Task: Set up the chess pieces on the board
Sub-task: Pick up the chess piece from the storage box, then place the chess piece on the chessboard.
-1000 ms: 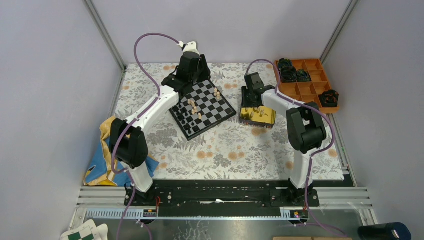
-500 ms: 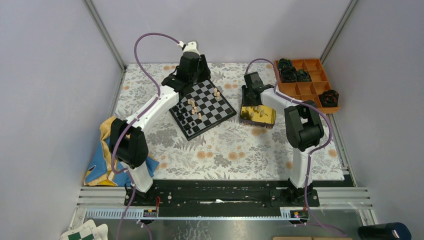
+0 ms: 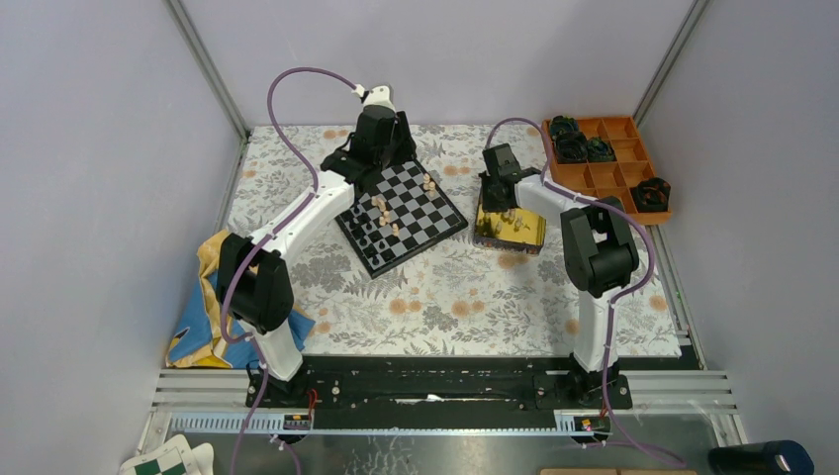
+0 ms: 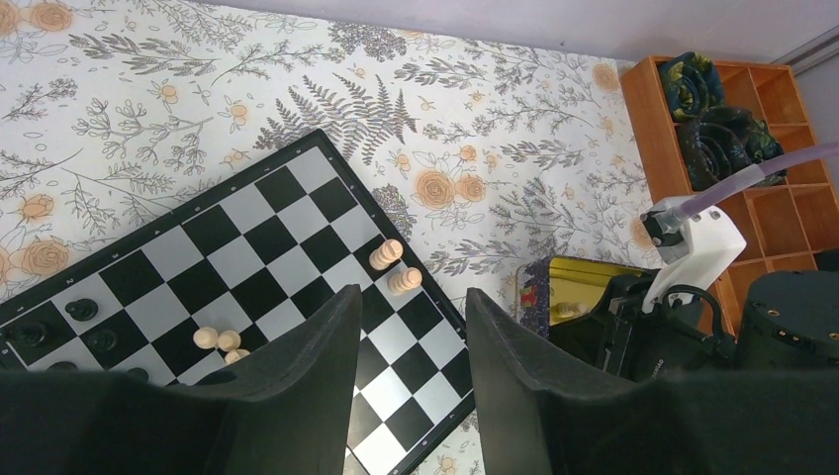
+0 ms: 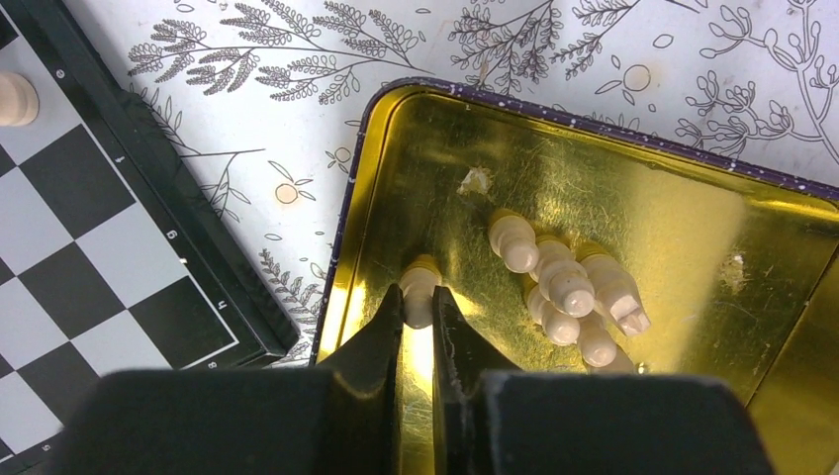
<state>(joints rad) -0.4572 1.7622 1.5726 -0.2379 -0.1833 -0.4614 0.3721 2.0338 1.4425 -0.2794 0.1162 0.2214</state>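
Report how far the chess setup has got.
Done: a few black pieces and light pieces are on the board; most squares are bare. In hand: the right hand is closed on a tan piece inside the gold tin; the left hand hovers open over the board. Left: the loose tan pieces lying in the tin.

We find almost nothing legible. In the right wrist view, the black rim of the board (image 5: 148, 188) carries a few tiny pale marks beside its edge squares. They look like coordinate characters, one perhaps a "g", but they are too small for us to read with certainty.
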